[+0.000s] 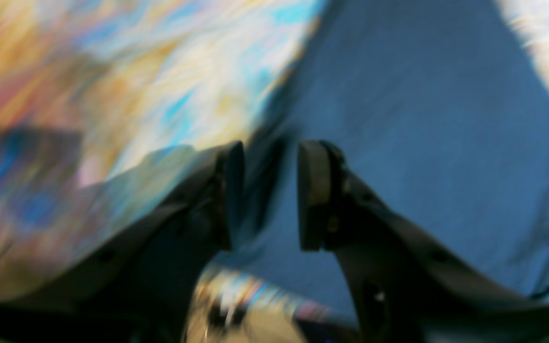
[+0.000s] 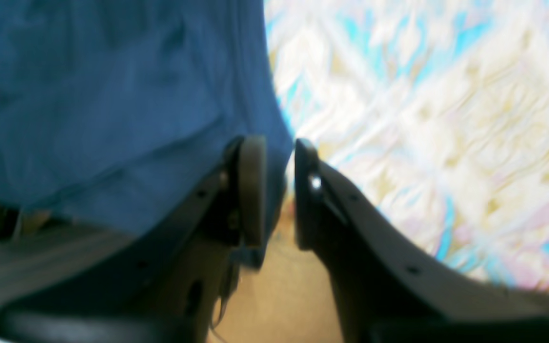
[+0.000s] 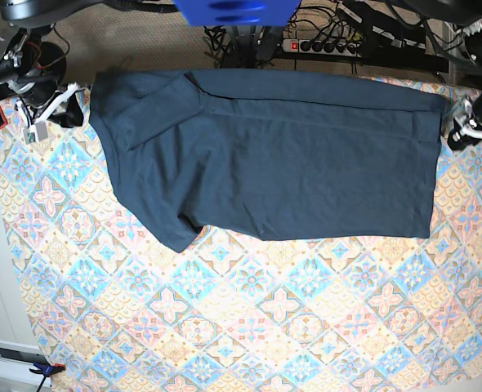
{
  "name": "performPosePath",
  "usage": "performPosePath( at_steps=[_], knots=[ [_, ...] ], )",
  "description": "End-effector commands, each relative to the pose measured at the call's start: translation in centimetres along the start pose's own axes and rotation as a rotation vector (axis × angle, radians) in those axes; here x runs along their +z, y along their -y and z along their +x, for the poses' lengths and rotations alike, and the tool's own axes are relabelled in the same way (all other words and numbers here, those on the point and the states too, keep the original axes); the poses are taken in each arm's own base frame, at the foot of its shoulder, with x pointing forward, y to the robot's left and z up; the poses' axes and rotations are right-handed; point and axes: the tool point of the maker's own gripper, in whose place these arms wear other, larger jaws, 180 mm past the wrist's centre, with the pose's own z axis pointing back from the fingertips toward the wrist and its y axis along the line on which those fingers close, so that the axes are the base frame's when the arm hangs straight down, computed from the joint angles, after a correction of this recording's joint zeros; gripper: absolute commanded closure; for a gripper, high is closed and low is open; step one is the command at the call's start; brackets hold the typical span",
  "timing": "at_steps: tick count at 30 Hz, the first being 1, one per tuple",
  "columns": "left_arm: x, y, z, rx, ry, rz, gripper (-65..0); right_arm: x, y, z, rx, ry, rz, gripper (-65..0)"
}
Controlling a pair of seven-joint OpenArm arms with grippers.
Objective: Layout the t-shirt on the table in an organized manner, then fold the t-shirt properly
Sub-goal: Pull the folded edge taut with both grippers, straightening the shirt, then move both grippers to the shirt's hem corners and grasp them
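- Left wrist view: everything's smeared, but the left gripper (image 1: pixel 270 195) has its jaws spread with a clear gap and nothing pinched. The t-shirt (image 1: pixel 422 143) fills the space past the right jaw, with the table (image 1: pixel 169 85) cloth showing beyond the left one. Risk as I see it: a finger could snag the shirt edge and drag it, wrecking that straight side.
- Right wrist view: the right gripper (image 2: pixel 280 190) is parted too, but only narrowly. The shirt edge lies well below the pads, so no fabric is caught there.
- Base view: the shirt lies flat along the far edge of the table, folded in half lengthwise by the look of it, one sleeve poking out toward the middle. Both arms sit at the far corners, each just beside a short end of the shirt, wrists held up and angled in. The far fold runs very close to the table's far edge, so a small nudge could slide it over.
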Motion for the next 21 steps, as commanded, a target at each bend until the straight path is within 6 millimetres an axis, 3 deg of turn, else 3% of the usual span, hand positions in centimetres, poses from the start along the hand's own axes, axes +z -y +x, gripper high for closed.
performPosePath(
  at_steps=[1,7,12,15,21],
  knots=[
    [0.7,0.3,2.5,-0.033,0.058,-0.001,-19.3,0.2,0.0,1.8,0.028,0.051,0.003,-10.4],
    [-0.3,2.8,6.9,-0.058,0.158,-0.029,-19.3,-2.4,-2.4,7.0,0.094,0.152,0.087,-10.4],
    [-3.0,5.8,10.0,-0.206,0.160,0.036,-19.4,-4.5,-4.5,11.1,0.213,0.185,0.110,-10.4],
    [-5.4,7.5,10.7,-0.223,0.168,0.042,-19.4,-5.4,-5.0,13.4,0.285,0.196,0.090,-10.4],
    [-9.7,7.8,10.9,-0.304,0.166,0.103,-19.4,-5.8,-5.1,16.1,0.352,0.221,0.050,-10.3]
  ],
)
